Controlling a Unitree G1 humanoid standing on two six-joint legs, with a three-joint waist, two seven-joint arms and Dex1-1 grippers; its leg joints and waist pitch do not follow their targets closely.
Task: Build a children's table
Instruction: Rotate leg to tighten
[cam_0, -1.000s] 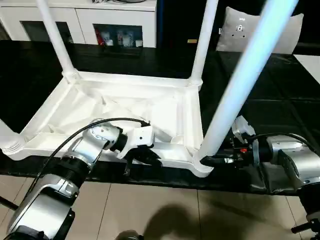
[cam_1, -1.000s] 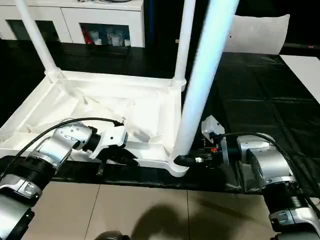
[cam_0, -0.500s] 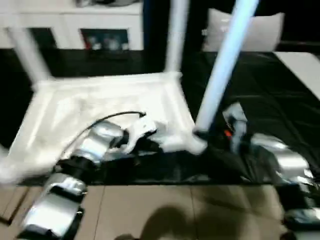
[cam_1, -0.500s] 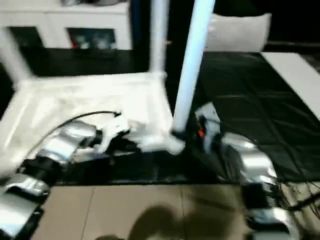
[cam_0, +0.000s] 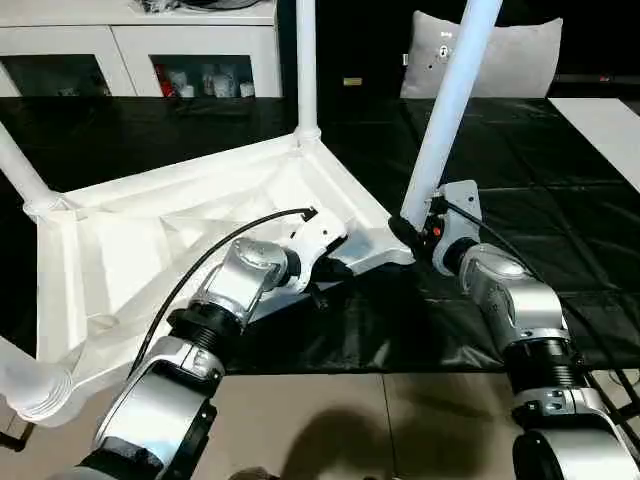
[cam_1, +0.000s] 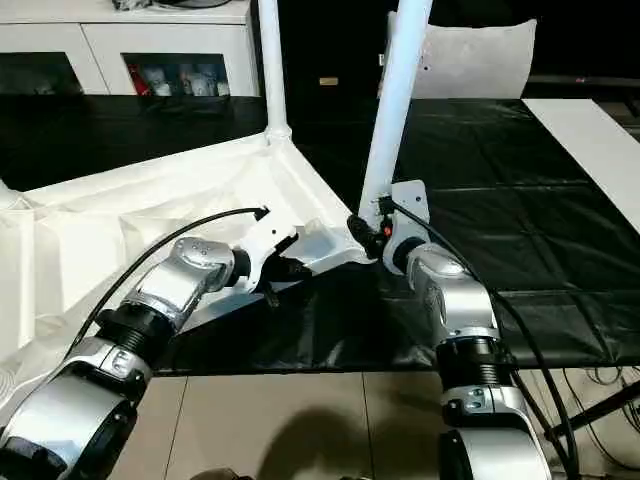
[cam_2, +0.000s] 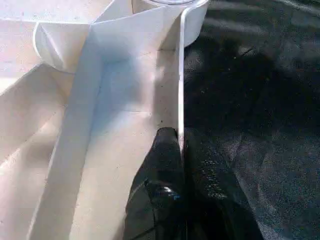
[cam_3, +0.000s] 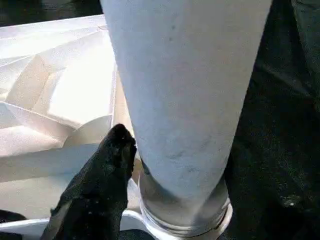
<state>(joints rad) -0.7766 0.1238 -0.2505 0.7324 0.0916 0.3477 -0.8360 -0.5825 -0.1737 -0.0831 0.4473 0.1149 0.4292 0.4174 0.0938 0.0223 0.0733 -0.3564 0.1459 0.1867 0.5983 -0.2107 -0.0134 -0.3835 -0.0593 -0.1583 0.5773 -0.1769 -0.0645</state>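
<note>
Head view: upturned table (cam_0: 150, 240) on black mat (cam_0: 560, 190). Left gripper (cam_2: 181, 150) pinched on rim; right gripper (cam_0: 405, 232) astride leg (cam_0: 450, 100) base. Pillow (cam_0: 510, 60) at 1 o'clock, cabinets (cam_0: 140, 50) at 11.

1 upturned white table top (cam_0: 150, 240) w/ 4 legs showing: 2 long ones (cam_0: 305, 60) (cam_0: 452, 90), 2 cut off at the frame edge (cam_0: 20, 175) (cam_0: 22, 372); 2 grippers (cam_0: 318, 282) (cam_0: 402, 228), 1 pillow (cam_0: 520, 60), 1 cabinet unit (cam_0: 140, 45).

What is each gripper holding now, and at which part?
Left gripper pinches the table's side rim. Right gripper sits around the leg's base; a grip cannot be told.
</note>
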